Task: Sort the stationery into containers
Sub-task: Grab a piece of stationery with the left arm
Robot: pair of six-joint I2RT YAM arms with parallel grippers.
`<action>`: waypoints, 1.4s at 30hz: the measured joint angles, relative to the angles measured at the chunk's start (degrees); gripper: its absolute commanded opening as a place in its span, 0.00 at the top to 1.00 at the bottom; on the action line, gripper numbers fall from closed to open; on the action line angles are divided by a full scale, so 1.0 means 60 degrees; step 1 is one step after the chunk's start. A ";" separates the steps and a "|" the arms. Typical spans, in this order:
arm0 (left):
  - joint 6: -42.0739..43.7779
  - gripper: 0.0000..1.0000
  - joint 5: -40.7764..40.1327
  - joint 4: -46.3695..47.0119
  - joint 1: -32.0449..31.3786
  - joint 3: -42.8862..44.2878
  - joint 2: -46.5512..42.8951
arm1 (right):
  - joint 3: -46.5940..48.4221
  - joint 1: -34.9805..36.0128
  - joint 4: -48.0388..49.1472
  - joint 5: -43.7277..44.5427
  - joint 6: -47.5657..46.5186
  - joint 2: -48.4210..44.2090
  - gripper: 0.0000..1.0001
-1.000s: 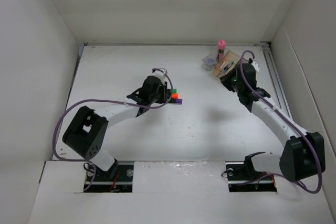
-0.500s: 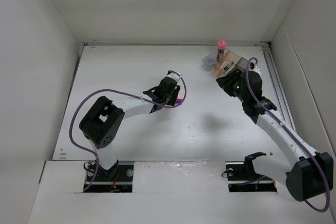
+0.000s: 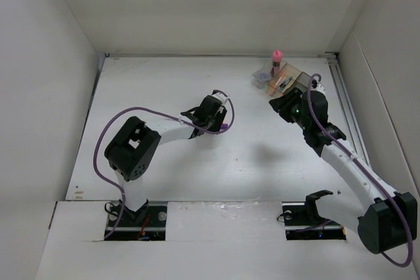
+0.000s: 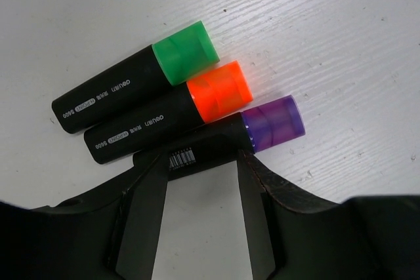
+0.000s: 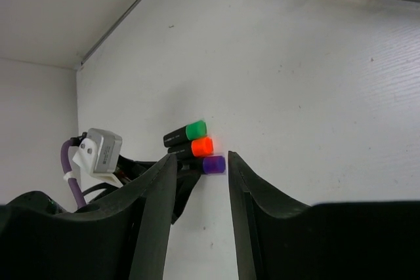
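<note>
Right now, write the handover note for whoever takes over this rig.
Left tool: open, tips at the purple marker, not gripping it.
Right tool: open, empty, beside the tray.
Green marker, orange marker and the purple marker lie side by side, touching, on the table.
Pink-capped bottle stands at the tray's far edge. Thin items lie in the tan compartment, too small to name.
Done: no marker sorted.
Left: all three markers into the tray.

Markers: three – green marker (image 4: 134,86), orange marker (image 4: 167,119), purple marker (image 4: 223,137)
Pink-capped bottle (image 3: 276,62): one
Tray (image 3: 291,75): one
Clear container (image 3: 261,77): one
</note>
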 measured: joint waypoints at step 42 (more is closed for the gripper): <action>-0.1818 0.33 0.2586 0.0044 -0.0138 -0.1184 -0.1275 | -0.0033 0.0000 0.0000 -0.0339 -0.0011 -0.0200 0.53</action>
